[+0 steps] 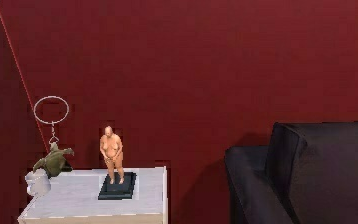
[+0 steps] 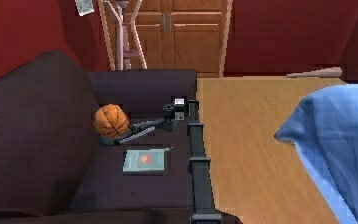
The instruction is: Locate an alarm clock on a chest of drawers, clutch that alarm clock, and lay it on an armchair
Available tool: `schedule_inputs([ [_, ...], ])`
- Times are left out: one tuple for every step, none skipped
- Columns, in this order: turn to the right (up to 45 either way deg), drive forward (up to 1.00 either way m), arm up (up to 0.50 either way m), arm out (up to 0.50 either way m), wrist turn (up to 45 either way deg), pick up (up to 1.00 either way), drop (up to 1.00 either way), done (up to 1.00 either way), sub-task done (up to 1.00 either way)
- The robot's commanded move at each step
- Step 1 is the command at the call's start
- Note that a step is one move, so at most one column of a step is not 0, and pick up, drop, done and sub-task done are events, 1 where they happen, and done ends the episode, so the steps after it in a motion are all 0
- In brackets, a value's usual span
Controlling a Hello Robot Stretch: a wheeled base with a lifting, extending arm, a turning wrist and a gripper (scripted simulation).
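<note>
Over the dark armchair in the arm side view, you see the gripper near an orange ball, and you cannot tell whether it holds anything. A flat grey-green rectangle lies on the seat just beside the arm. You cannot tell where the alarm clock is, nor which way its long axis points.

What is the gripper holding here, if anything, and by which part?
Cannot be told: the gripper ends at an orange ball lying on the dark seat.
</note>
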Motion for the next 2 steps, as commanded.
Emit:
schedule_inputs([
  [0.0,0.0,0.0,0.0,0.0,0.0,1.0,0.0,0.0],
  [0.0,0.0,0.1,0.0,0.0,0.0,0.0,0.0,0.0],
])
